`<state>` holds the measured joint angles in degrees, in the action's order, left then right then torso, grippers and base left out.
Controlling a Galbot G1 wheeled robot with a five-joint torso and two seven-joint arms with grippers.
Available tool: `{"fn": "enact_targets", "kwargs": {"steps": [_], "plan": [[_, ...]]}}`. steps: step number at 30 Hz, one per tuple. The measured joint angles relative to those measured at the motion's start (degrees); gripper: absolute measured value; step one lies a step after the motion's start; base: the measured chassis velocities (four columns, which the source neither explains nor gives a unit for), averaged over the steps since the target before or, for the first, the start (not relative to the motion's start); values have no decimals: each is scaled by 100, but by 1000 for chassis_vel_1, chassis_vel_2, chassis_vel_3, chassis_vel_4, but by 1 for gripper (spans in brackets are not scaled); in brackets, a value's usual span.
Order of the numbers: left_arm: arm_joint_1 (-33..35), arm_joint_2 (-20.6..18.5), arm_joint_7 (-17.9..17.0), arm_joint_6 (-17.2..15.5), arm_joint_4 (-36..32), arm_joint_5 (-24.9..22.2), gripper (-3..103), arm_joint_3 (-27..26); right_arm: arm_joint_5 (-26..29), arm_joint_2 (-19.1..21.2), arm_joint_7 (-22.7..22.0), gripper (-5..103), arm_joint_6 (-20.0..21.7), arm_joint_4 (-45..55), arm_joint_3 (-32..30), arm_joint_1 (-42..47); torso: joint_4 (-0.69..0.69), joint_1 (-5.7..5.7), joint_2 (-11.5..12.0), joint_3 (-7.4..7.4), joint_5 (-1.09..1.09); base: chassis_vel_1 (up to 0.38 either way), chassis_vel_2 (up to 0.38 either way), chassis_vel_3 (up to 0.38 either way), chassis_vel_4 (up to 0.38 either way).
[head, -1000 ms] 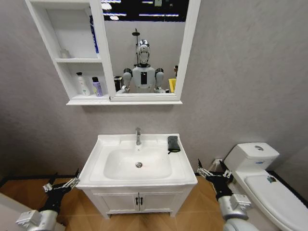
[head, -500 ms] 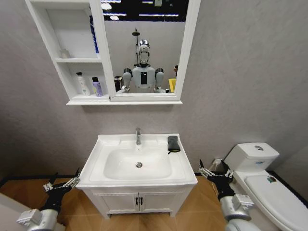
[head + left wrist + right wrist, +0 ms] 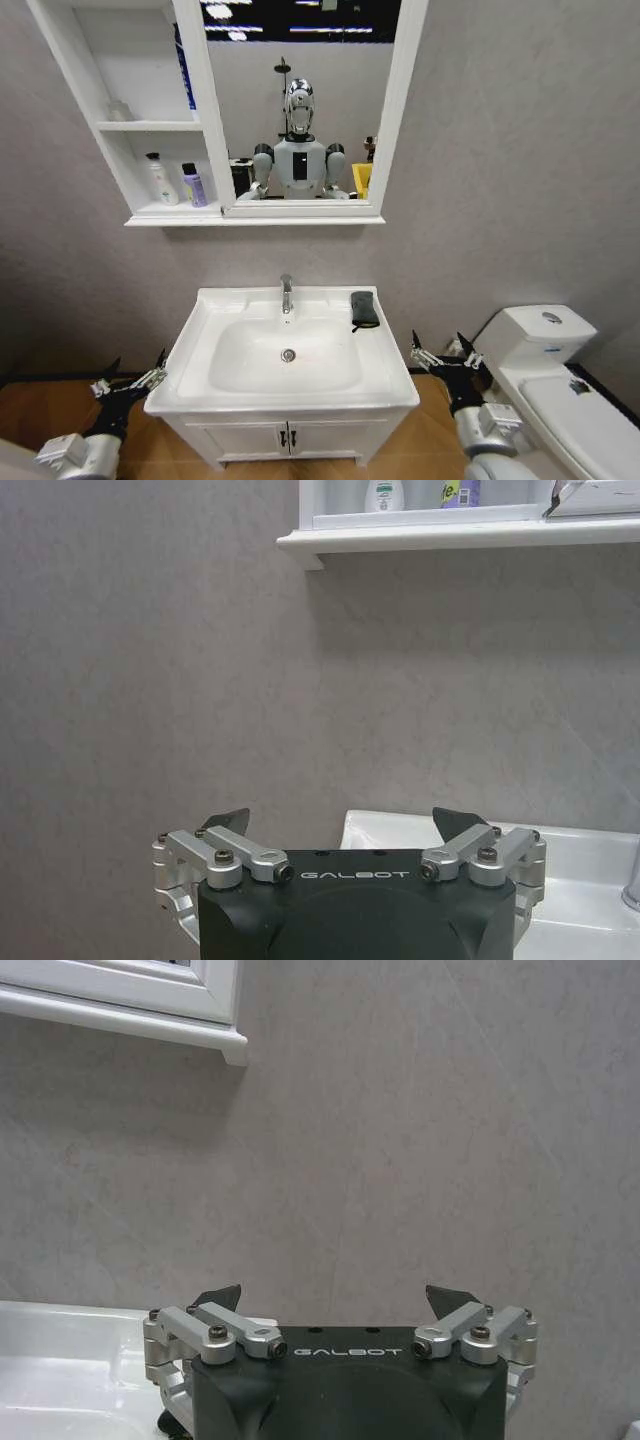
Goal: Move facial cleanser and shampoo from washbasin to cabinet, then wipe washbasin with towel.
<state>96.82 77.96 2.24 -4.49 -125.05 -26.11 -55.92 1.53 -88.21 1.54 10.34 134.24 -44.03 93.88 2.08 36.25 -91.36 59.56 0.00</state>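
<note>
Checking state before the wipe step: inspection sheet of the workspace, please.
Surface: washbasin top carries no bottles; chrome faucet at the back rim.
Job's things: towel folded on the basin's back right corner; two bottles, white and purple, stand on the lower shelf of the cabinet.
Clutter: small clear item on the upper shelf, too small to identify.
Grippers: left gripper open, low beside the basin's left edge; right gripper open, low beside its right edge; both empty.
Cables: nothing seen.
Surroundings: mirror reflecting the robot; toilet to the right; grey wall; vanity doors below.
</note>
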Motion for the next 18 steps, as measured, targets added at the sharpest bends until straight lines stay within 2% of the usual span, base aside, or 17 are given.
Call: {"fn": "enact_targets", "kwargs": {"steps": [8, 18], "plan": [[1, 0, 0, -3, 0, -1, 100, 0, -82, -36, -3, 100, 28, -3, 38, 6, 2, -13, -6, -3, 1, 71, -3, -83, 2], [1, -2, -2, -4, 1, -1, 100, 0, -6, 24, -121, 100, 177, -121, 37, -145, 1, -7, -4, -2, -2, 123, 115, -112, -142]]}}
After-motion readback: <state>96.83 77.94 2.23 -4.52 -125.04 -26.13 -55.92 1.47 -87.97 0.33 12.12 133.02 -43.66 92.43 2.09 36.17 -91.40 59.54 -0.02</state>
